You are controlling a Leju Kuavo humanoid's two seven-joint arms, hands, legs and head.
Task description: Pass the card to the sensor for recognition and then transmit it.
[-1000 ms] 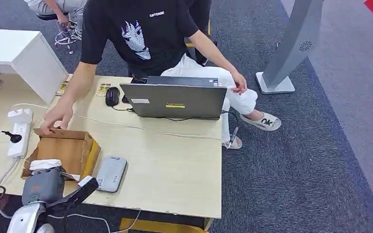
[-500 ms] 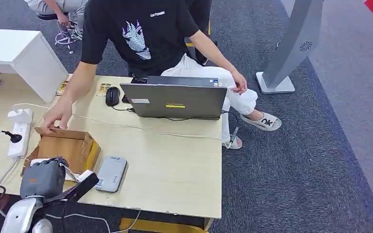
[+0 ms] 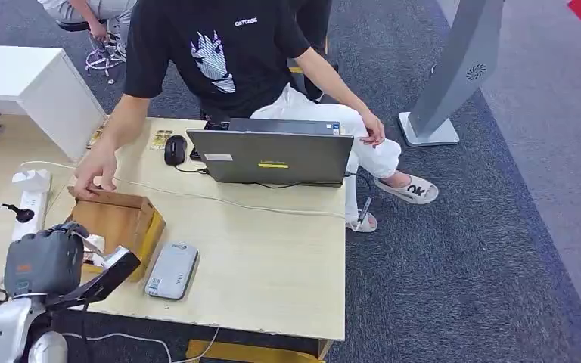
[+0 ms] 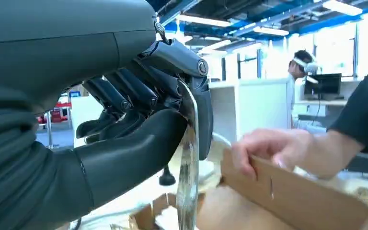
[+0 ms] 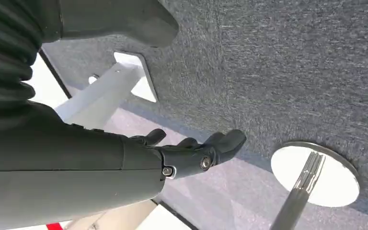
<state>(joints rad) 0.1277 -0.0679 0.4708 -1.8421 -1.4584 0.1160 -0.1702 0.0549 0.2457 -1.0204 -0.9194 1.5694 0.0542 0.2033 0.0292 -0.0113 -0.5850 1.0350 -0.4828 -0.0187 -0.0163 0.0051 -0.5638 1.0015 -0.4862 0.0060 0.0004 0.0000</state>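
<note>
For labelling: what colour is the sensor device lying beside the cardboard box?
Light grey sensor device, clearest in the head view.

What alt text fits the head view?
The robot's left hand pinches a thin white card over an open brown cardboard box that a seated person's hand steadies, beside a flat grey card sensor on the pale wooden table.

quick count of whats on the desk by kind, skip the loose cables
laptop: 1
mouse: 1
power strip: 1
cardboard box: 1
grey card reader: 1
card, pinched in the left hand over the box: 1
Total: 6
</note>
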